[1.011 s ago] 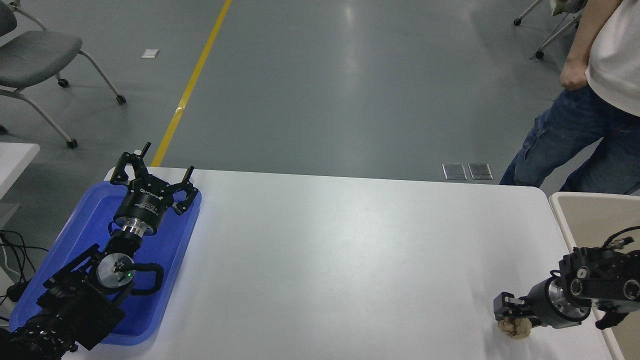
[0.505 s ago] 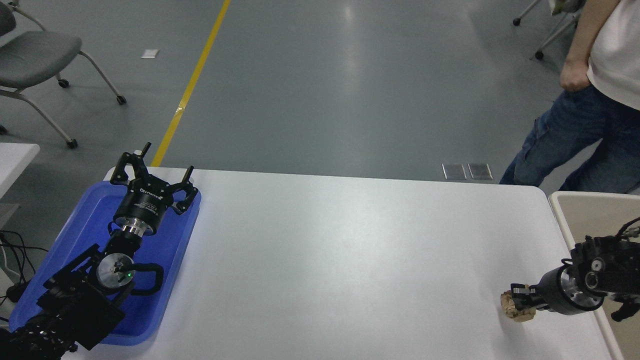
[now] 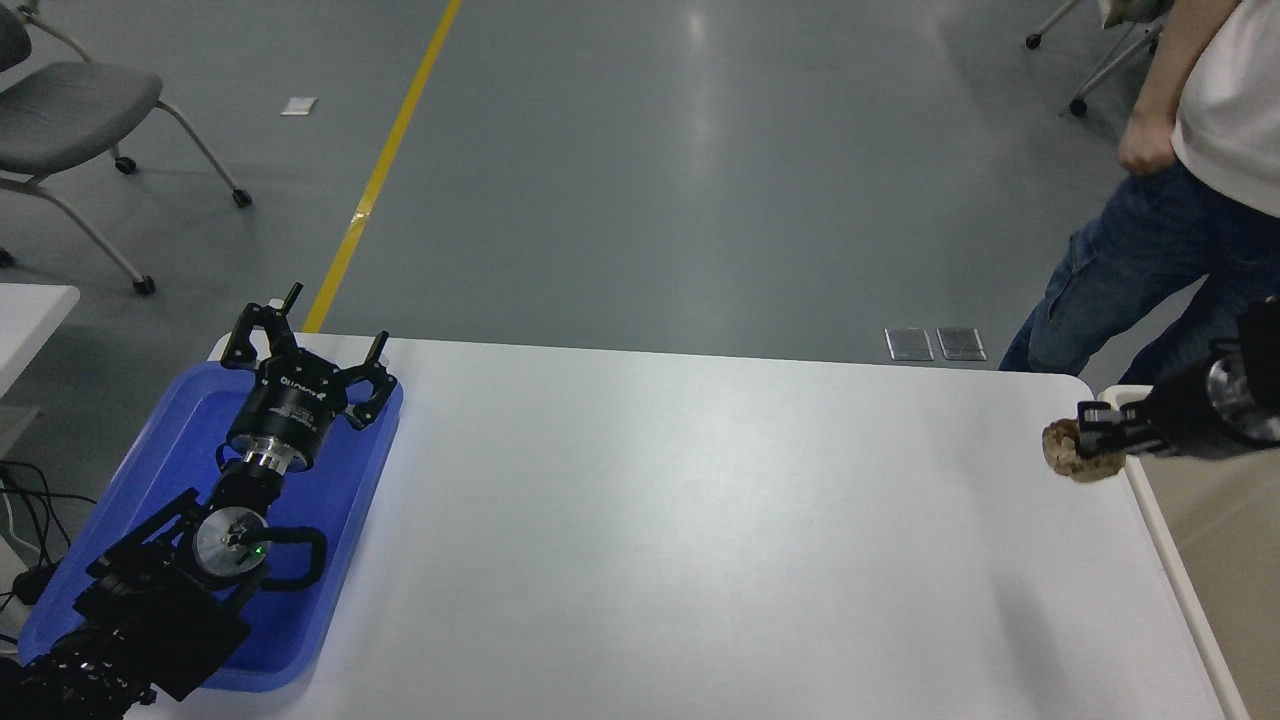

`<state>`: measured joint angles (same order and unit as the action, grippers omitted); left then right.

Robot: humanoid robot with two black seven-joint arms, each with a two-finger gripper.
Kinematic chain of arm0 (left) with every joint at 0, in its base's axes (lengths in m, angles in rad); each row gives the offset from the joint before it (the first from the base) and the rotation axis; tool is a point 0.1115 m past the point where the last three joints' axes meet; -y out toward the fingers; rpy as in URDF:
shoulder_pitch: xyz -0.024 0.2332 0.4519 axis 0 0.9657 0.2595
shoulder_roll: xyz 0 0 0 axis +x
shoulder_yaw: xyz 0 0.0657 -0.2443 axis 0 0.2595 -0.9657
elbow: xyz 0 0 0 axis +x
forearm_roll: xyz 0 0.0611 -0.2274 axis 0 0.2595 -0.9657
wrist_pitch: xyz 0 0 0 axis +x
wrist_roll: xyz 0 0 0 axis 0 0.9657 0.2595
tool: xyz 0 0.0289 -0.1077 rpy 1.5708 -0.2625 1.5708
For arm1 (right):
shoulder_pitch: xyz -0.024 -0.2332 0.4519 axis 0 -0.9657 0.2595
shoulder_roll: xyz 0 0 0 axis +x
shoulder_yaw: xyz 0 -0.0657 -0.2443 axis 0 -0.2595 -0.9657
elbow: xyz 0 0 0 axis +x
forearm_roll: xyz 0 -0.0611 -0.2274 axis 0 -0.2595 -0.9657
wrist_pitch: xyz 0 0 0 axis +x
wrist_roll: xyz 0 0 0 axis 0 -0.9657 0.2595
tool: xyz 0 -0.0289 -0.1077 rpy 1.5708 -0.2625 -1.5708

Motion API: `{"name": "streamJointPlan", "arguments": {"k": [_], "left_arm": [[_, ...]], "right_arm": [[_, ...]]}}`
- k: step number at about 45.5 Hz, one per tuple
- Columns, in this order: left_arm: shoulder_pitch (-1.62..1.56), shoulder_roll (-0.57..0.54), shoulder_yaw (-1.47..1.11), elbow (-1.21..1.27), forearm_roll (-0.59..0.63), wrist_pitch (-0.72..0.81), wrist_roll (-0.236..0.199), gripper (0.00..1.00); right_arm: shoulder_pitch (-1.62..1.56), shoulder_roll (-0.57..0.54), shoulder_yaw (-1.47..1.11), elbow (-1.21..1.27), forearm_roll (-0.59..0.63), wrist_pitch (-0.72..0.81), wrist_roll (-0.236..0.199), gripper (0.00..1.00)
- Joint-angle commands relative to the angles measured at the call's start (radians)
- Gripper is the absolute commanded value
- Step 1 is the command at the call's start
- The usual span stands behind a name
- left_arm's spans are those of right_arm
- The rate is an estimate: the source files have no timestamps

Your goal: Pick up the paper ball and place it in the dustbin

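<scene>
Our right gripper (image 3: 1085, 443) is clamped on the ball (image 3: 1075, 451), up over the worktop (image 3: 650, 520) edge just beside the bin (image 3: 1165, 545). Left gripper (image 3: 300, 345) sits spread open over the tray (image 3: 150, 480).

Black arms (image 3: 150, 590), silver wrist rings, green light, black cable loop, pronged left claw (image 3: 305, 335).

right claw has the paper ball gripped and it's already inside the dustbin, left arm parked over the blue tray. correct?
Not inside yet. The head view shows the right claw holding the paper ball over the table, just short of the dustbin rim. The rest holds.
</scene>
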<state>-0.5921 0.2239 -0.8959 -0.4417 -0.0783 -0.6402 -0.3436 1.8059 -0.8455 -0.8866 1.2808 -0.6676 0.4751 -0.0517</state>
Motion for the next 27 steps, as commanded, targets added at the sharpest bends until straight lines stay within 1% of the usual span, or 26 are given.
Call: {"name": "streamJointPlan", "arguments": {"k": [1,8,17,22,27], "left_arm": [[0.0,0.0,-0.002,0.0,0.0,0.001,0.0,1.0],[0.0,0.0,0.0,0.0,0.0,0.001,0.0,1.0],[0.0,0.0,0.0,0.0,0.0,0.001,0.0,1.0],[0.0,0.0,0.0,0.0,0.0,0.001,0.0,1.0],[0.0,0.0,0.0,0.0,0.0,0.001,0.0,1.0]], "right_arm": [[0.263,-0.021,-0.092,0.008,0.0,0.106,-0.001,0.0],[0.32,-0.02,-0.112,0.006,0.0,0.131,-0.001,0.0],[0.288,-0.02,-0.114,-0.047,-0.001,0.12,-0.001,0.0],[0.192,-0.023,-0.092,-0.182,0.005,0.111,-0.001,0.0],[0.037,-0.033,-0.037,-0.412,0.019,0.083,0.001,0.0]]}}
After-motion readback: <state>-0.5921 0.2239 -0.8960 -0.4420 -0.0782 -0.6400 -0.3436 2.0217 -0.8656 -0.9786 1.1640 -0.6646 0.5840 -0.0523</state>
